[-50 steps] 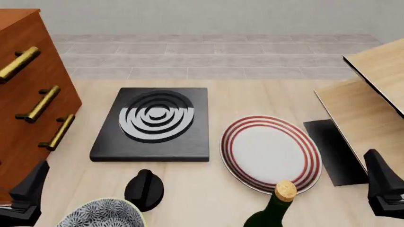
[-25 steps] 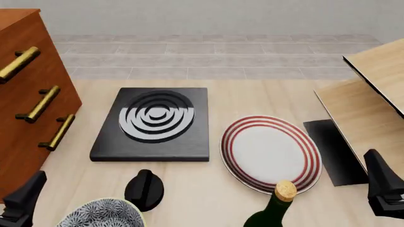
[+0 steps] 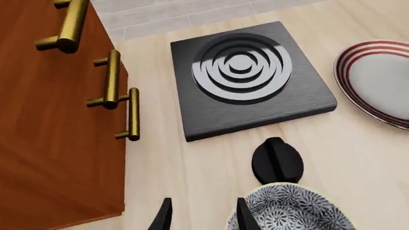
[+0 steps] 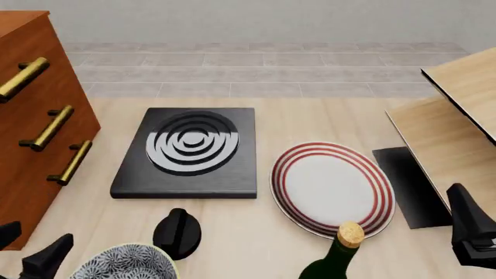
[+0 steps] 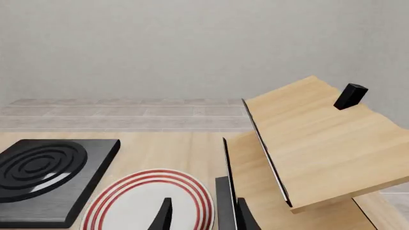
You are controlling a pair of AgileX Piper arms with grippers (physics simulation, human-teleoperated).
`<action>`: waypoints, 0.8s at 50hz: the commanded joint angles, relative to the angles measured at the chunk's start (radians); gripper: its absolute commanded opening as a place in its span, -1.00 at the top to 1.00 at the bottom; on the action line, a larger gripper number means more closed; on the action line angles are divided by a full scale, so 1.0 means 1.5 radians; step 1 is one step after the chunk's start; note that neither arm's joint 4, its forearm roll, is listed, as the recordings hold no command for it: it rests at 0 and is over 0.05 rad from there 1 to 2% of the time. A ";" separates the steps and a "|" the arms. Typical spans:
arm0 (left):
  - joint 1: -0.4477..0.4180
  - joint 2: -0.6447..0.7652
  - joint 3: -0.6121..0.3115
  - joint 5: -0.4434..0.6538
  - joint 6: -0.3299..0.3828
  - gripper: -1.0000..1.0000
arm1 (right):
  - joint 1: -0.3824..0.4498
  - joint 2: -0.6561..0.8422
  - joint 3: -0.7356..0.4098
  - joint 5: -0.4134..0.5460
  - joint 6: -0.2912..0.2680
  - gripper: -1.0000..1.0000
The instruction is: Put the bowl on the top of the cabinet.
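The bowl [image 4: 124, 264], grey-blue and white floral with a pale rim, sits at the table's near edge, left of centre. It also shows in the left wrist view [image 3: 290, 211]. The reddish-brown cabinet [image 4: 35, 116] with brass handles stands at the far left, also seen in the left wrist view [image 3: 51, 143]. My left gripper [image 4: 31, 244] is open and empty, low between the cabinet and the bowl. In the left wrist view [image 3: 203, 218] one finger is close beside the bowl's rim. My right gripper [image 4: 473, 232] is open and empty at the near right, above the plate's edge in the right wrist view [image 5: 203, 218].
A black hob slab with ringed burner [image 4: 190, 151] lies mid-table. A white plate with red rings [image 4: 331, 189] lies to its right. A black knob-like object [image 4: 176, 232] sits just behind the bowl. A corked dark bottle [image 4: 341, 256] stands at the near edge. A light tan wooden unit [image 4: 457, 128] stands right.
My left gripper has dropped lower and shifted slightly right toward the bowl, its fingers now spread apart in the front view. The right arm, bowl and other objects have not moved.
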 commanded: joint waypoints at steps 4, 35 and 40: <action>-0.034 0.007 -0.004 0.038 0.006 -1.00 | 0.000 0.000 0.000 0.000 0.000 -1.00; -0.086 0.029 0.009 0.077 -0.028 -1.00 | 0.000 0.000 0.000 0.000 0.000 -1.00; -0.091 0.031 0.016 0.076 -0.029 -1.00 | 0.000 0.000 0.000 0.000 0.000 -1.00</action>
